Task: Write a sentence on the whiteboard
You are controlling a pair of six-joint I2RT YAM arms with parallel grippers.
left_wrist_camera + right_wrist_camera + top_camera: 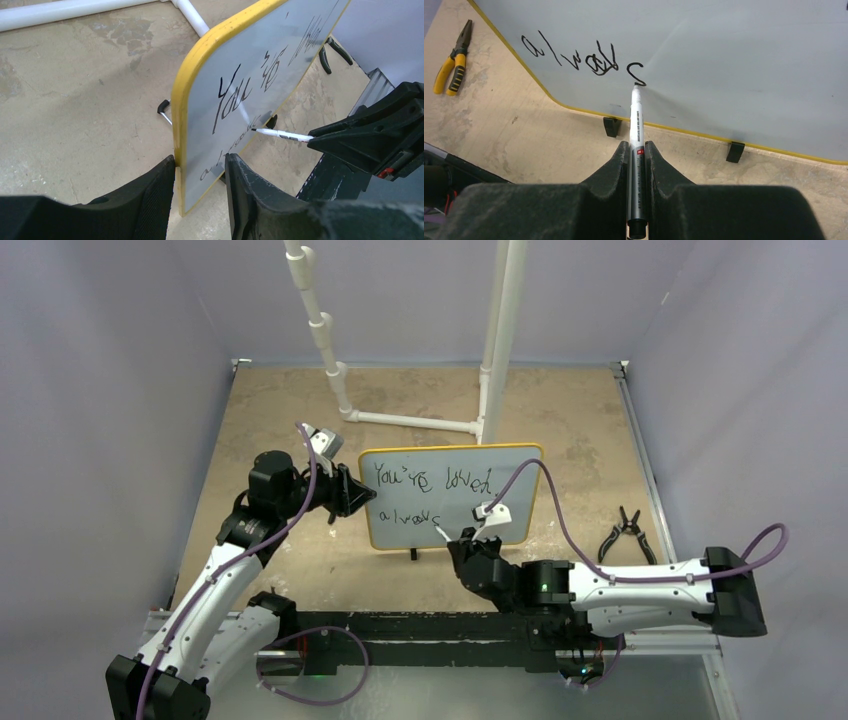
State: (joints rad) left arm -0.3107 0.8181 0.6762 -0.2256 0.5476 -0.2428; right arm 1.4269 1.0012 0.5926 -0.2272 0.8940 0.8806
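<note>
The whiteboard [450, 448] stands upright mid-table on small black feet, its yellow frame [210, 45] and pale face [749, 65] showing. The sentence [430, 480] runs in two black lines, "You're loved" above "always" [227, 97] [599, 62]. My left gripper [358, 492] [200, 160] is shut on the board's left edge, one finger behind and one in front. My right gripper [468, 540] [637, 146] is shut on a white marker [440, 531] [282, 134] [636, 120]. The marker's tip touches the board at the foot of the last "s" of the lower line.
Black-handled pliers [625, 532] [453, 65] lie on the table right of the board. A white pipe frame [415, 420] [75, 12] stands behind the board. Grey walls close in the table on three sides.
</note>
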